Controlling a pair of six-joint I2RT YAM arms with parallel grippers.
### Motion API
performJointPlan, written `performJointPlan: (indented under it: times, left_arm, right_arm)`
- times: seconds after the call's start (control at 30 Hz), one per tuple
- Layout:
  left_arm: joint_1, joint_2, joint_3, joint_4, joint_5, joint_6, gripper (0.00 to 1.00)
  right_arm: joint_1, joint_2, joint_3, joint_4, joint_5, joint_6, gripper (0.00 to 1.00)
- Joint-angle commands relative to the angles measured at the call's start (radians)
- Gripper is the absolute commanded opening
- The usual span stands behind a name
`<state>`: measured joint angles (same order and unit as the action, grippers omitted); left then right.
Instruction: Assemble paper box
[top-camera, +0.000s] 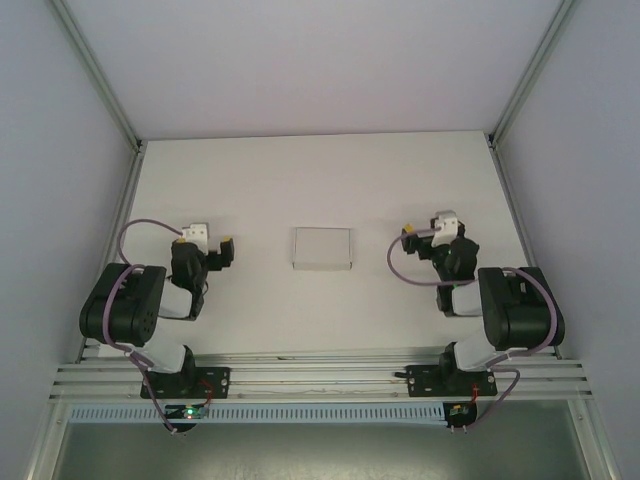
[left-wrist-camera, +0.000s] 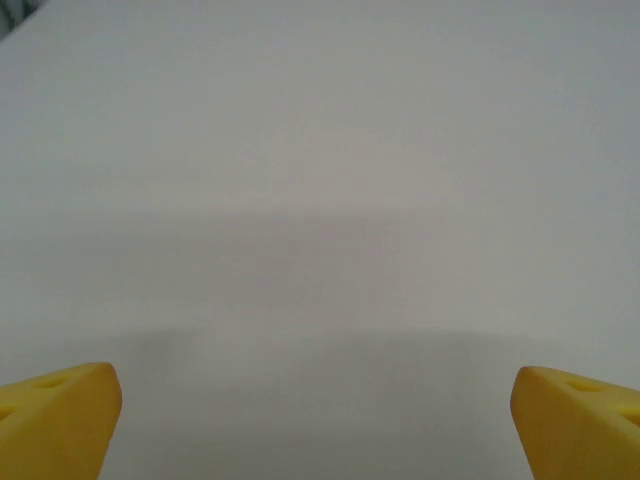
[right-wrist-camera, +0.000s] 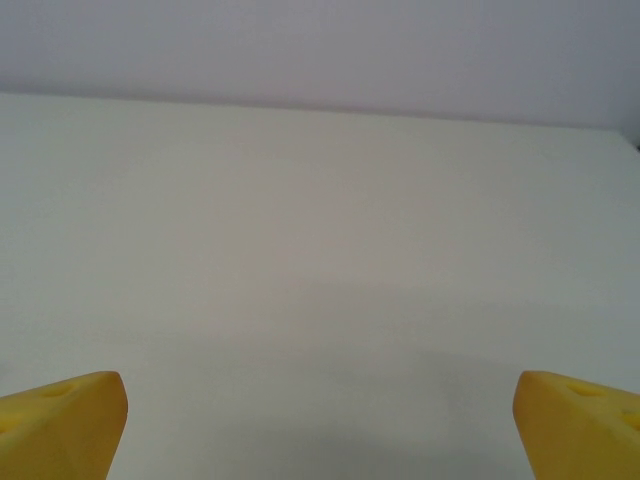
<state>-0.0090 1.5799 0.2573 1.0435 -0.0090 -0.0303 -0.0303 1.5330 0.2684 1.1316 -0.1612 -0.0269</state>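
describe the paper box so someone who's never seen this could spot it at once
In the view from above, find the white table and look near its middle. The paper box lies there between the left gripper and the right gripper, touching neither. It is a small plain white rectangle, while the grippers on either side are black and yellow.

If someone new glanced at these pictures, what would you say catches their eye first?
The small white paper box stands out first, lying alone at the middle of the pale table, already folded into a rectangular shape. The black arms flank it: the left gripper and the right gripper sit on either side, apart from it. Their bright yellow fingertips are spread wide and hold nothing.
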Motion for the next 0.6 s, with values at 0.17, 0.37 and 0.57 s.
performJointPlan:
  times: [0.17,0.37,0.57]
  left_arm:
    - [0.011,-0.028,0.132,-0.166,-0.088,-0.028,1.0]
    - [0.01,-0.015,0.126,-0.132,-0.088,-0.025,1.0]
    - [0.011,-0.018,0.126,-0.138,-0.087,-0.025,1.0]
  right_arm:
    - [0.032,-0.01,0.053,-0.073,0.162,0.038,0.98]
    - [0.031,-0.015,0.057,-0.09,0.161,0.033,0.98]
    - [0.032,-0.015,0.058,-0.094,0.165,0.032,0.98]
